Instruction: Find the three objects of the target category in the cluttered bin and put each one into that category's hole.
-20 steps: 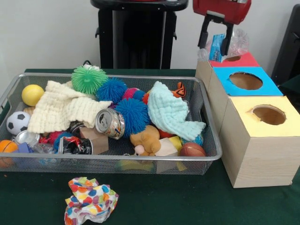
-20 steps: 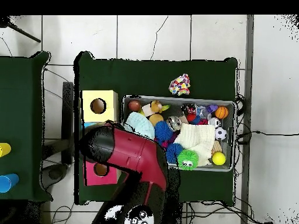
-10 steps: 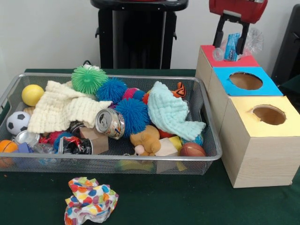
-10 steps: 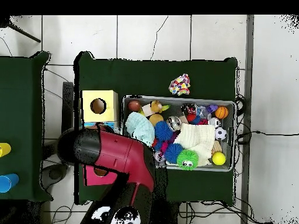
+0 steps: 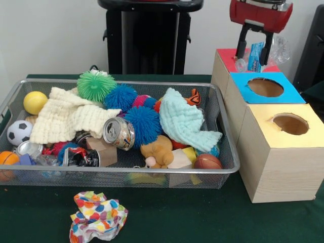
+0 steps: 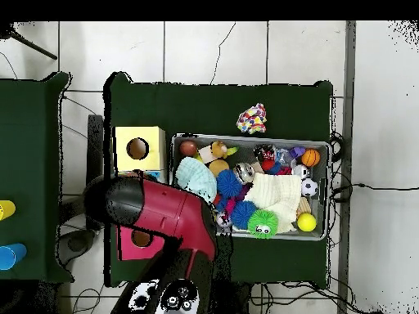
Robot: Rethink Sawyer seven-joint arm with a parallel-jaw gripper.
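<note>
My gripper is at the top right of the front view, shut on a wrinkly clear plastic piece with a blue label. It holds the piece just above the red-topped box. The wire mesh bin lies to the left, full of balls, cloths and cans. Another clear plastic piece seems to lie at the bin's front left corner. In the overhead view the red arm hides the gripper and most of the blue box.
A blue-topped box and a yellow-topped box with round holes stand in line before the red one. A multicoloured dotted cloth lies on the green table in front of the bin. A silver can lies in the bin's middle.
The gripper has carried the clear plastic piece to the right and slightly down, staying above the boxes. The bin's contents have not moved.
</note>
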